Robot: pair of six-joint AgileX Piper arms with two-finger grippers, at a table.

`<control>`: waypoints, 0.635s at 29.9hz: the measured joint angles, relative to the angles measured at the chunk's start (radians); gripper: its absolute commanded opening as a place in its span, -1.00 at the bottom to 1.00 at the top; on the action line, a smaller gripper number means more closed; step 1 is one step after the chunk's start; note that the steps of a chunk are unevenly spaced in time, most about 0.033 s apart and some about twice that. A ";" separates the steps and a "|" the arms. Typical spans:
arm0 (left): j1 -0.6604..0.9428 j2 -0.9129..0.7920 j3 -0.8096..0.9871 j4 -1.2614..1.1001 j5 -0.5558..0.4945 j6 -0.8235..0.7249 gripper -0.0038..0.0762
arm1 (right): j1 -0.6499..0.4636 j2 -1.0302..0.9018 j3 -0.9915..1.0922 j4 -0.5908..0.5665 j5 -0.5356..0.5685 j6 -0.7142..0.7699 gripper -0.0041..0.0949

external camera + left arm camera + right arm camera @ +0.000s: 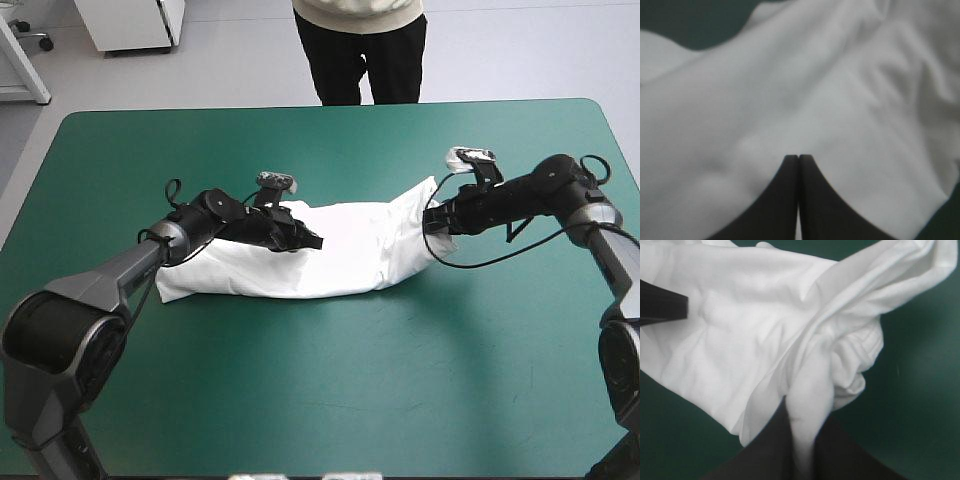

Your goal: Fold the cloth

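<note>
The white T-shirt (350,250) lies as a long, loosely folded bundle across the middle of the teal-green table (300,400). My left gripper (312,241) is moving just above the bundle near its middle. Its black fingers are shut (798,158) and meet in a point over smooth white cloth (840,100). My right gripper (432,222) is at the bundle's right end, shut on a bunched fold of the T-shirt (750,330) that runs down between its fingers (807,412). That end is lifted a little. The left gripper's tip (662,307) shows farther off in the right wrist view.
Bare teal-green cover surrounds the shirt on all sides, with wide free room toward the near edge (330,440) and the far edge (330,130).
</note>
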State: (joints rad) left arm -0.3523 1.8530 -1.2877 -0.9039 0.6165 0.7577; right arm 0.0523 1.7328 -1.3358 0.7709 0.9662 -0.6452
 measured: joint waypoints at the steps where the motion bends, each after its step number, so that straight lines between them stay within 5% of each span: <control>1: 0.008 -0.033 0.000 0.000 -0.004 0.000 -0.93 | 0.026 0.000 -0.025 -0.031 0.000 0.026 -0.92; 8: 0.121 -0.327 0.000 0.043 0.001 -0.041 -0.93 | 0.187 0.001 -0.189 -0.159 0.011 0.159 -0.92; 19: 0.321 -0.737 -0.032 0.508 0.216 -0.290 -0.93 | 0.462 0.172 -0.504 -0.298 0.045 0.325 -0.92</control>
State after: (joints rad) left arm -0.0315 1.1157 -1.3201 -0.3960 0.8328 0.4676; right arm 0.5139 1.9045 -1.8396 0.4727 1.0109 -0.3198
